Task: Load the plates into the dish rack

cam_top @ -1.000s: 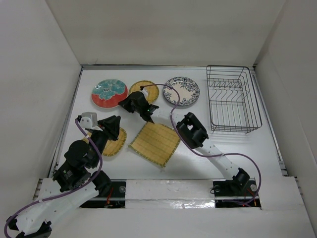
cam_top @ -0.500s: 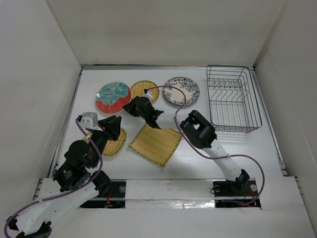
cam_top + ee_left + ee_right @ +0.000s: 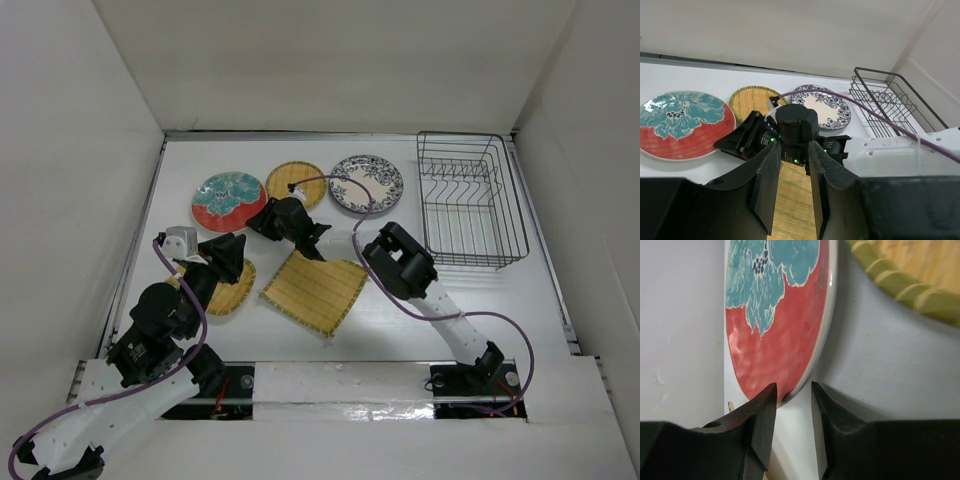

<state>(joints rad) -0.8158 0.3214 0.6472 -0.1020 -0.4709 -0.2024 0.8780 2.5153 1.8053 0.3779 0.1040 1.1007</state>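
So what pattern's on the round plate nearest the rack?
That round plate has blue flowers on white; left wrist view.

Top view: you look down from high up and behind both arm bases, far enough back to see the whole table (image 3: 400, 330).
Left wrist view: you sit just behind the left gripper (image 3: 793, 150) and look forward, low, toward the far wall (image 3: 790, 30). The right arm (image 3: 795, 130) is just ahead of the fingertips.
Right wrist view: you sit just behind the right gripper (image 3: 793, 387), very close up, with the rim of the red-and-teal plate (image 3: 775, 330) at its tips.
Shared: you see that plate in all three views. You see the dish rack (image 3: 470, 200) in the top and left wrist views.
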